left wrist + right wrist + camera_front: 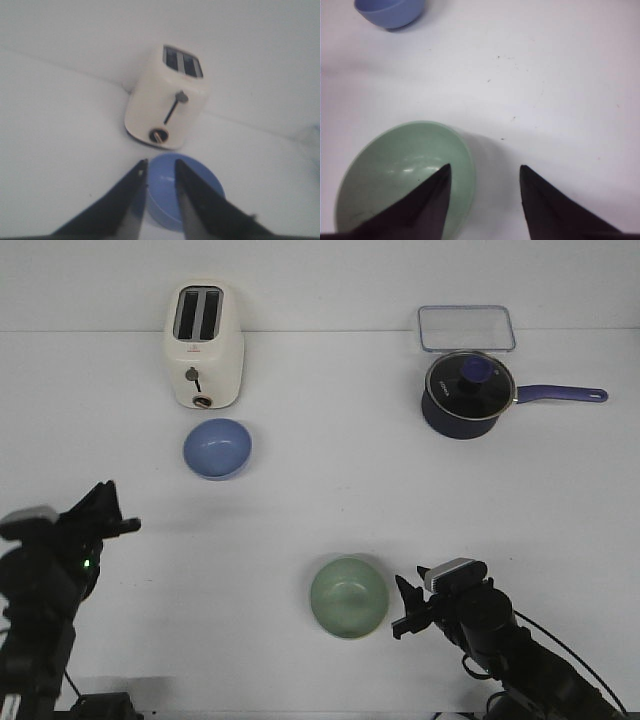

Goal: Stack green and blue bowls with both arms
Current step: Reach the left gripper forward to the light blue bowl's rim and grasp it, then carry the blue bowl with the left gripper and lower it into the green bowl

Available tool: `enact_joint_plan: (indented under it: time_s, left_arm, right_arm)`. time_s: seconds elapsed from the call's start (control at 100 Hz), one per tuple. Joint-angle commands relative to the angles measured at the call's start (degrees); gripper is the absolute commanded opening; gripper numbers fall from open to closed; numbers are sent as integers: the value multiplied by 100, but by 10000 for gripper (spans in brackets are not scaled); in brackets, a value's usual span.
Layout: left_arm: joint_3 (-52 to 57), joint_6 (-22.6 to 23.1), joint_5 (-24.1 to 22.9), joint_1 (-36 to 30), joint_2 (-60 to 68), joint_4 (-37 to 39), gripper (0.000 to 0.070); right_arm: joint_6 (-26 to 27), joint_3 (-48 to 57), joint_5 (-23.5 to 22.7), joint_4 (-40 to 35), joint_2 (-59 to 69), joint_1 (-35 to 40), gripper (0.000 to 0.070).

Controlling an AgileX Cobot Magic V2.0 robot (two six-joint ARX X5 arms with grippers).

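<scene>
- On my front feed, the blue bowl (217, 449) sat upright on the white table (330, 490), just in front of the cream two-slot toaster (203, 345) and apart from it.
- The green bowl (349, 596) stood upright nearer the robot, right of centre, well apart from the blue one.
- The left gripper (128, 524) hung at the left side of the table, pointing toward the blue bowl but well short of it. Through the left wrist camera I saw its fingers (125, 200) slightly parted, nothing between them, with the blue bowl (202, 192) and toaster (167, 97) beyond the tips.
- The right gripper (405, 610) sat just beside the green bowl's right edge. In the right wrist camera its fingers (420, 210) were spread apart, one over the bowl's inside (395, 175) and the other outside its rim; I could not tell whether either touched it.
- At the far right, a dark-blue lidded saucepan (465, 395) stood with its long handle pointing right, and a clear rectangular container (466, 327) lay just behind it.
</scene>
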Motion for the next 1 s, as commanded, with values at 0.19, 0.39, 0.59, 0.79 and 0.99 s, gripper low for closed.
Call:
enact_joint_plan:
  time_s: [0.19,0.39,0.59,0.79,0.99]
  left_arm:
    - [2312,122,927,-232,3364,-1292,421]
    - [3062,227,927,-428,5058,-1425,421]
    - [3200,223,820,-498,5991,-1106,418]
    - [3200,232,623,-549,6330,-898,211]
    - [3200,363,472,-573,6170,-835,12]
  right_arm:
    - [-31,57,131,164,31,46,279]
    - [-28,57,179,162,31,46,279]
    - [-24,57,177,155,28,46,279]
    - [-24,57,177,155,28,46,279]
    - [-26,57,177,151,28,46,279]
